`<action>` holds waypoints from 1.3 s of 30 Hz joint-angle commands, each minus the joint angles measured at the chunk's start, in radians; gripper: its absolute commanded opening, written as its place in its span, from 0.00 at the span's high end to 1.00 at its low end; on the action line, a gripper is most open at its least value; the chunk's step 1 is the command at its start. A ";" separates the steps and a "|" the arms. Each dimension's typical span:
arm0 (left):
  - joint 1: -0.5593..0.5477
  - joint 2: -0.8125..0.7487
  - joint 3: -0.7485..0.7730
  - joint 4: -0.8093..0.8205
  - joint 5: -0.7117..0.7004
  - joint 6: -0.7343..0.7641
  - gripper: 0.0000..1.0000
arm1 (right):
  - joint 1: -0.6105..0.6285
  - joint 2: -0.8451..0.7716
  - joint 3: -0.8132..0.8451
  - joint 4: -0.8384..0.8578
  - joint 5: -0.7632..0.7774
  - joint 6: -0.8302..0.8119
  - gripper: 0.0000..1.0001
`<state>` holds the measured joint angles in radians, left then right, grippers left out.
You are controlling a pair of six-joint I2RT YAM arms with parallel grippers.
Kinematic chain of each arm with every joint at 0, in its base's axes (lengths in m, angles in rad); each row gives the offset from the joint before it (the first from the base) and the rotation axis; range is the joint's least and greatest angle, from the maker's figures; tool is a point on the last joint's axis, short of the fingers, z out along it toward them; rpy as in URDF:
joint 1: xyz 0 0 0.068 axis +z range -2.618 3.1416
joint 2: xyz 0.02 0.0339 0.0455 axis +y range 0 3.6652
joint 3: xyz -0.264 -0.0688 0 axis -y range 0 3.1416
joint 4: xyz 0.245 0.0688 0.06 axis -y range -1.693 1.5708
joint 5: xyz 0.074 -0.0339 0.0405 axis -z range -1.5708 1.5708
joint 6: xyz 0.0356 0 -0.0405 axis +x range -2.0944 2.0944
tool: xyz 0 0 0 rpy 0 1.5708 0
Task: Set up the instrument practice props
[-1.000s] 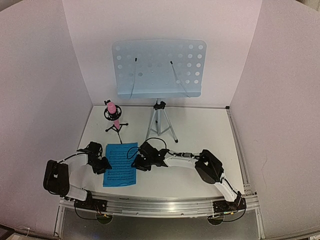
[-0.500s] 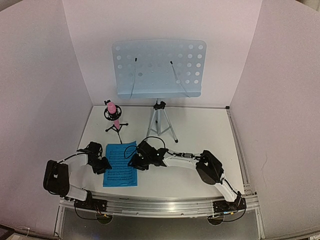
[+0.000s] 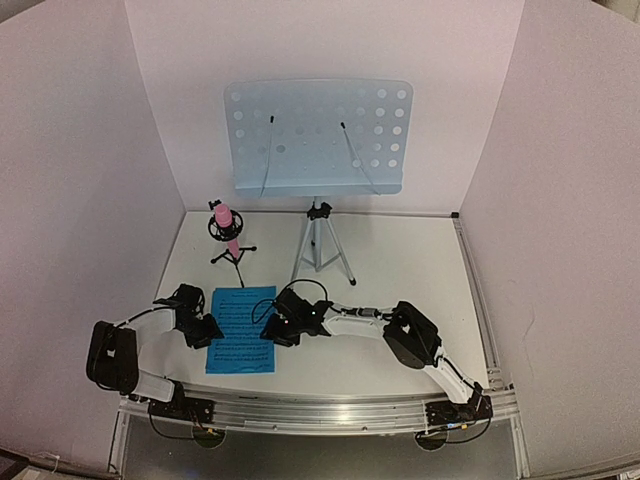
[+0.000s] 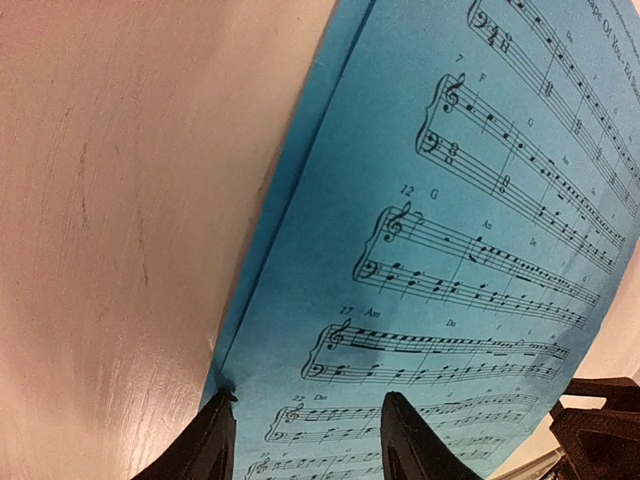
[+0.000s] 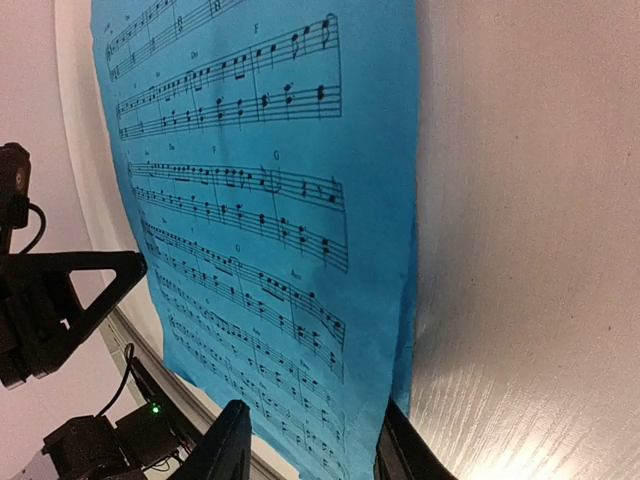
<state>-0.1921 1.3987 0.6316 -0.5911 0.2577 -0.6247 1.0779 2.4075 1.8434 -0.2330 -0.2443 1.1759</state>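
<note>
Reference is the blue sheet music point(image 3: 240, 328). It lies flat on the table point(image 3: 410, 270), print side up, staves readable.

Left gripper point(image 4: 308, 412): parked on the sheet's left edge, jaws spread, gripping nothing. One finger point(image 4: 212, 440) sits right at the edge over bare table, the other is over the print. Only flat paper between them. A darker blue strip runs along that edge, and I can't tell if it's a second sheet underneath.

Right gripper point(image 5: 312, 418): mirror case on the sheet's right edge. Jaws spread and nothing pinched, one finger over the staves, one at the edge. The paper edge looks slightly wavy there.

Both arms come in low from either side of the sheet, and the grippers face each other across it.

Stand desk point(image 3: 318, 135): pale blue, perforated, behind the sheet and a bit to its right, well apart, upright on the silver tripod point(image 3: 321, 252) with legs spread. Both wire page holders lie against the desk, with no paper on it.

Pink microphone point(image 3: 226, 222): on a small black tripod just behind the sheet's far edge.
</note>
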 commanded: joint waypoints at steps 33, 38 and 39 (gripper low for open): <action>0.050 -0.424 0.218 -0.051 0.168 0.086 0.09 | 0.129 -0.294 0.330 -0.677 0.230 -1.024 1.00; 0.055 -0.578 0.200 0.047 0.237 0.103 0.08 | 0.219 -0.371 0.394 -0.881 0.422 -1.239 1.00; 0.055 -0.599 0.186 0.071 0.264 0.107 0.08 | 0.233 -0.374 0.422 -0.915 0.447 -1.266 1.00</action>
<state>-0.1425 0.8891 0.8153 -0.6391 0.4241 -0.5474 1.2539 2.0883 2.1901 -0.8981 0.0261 0.1696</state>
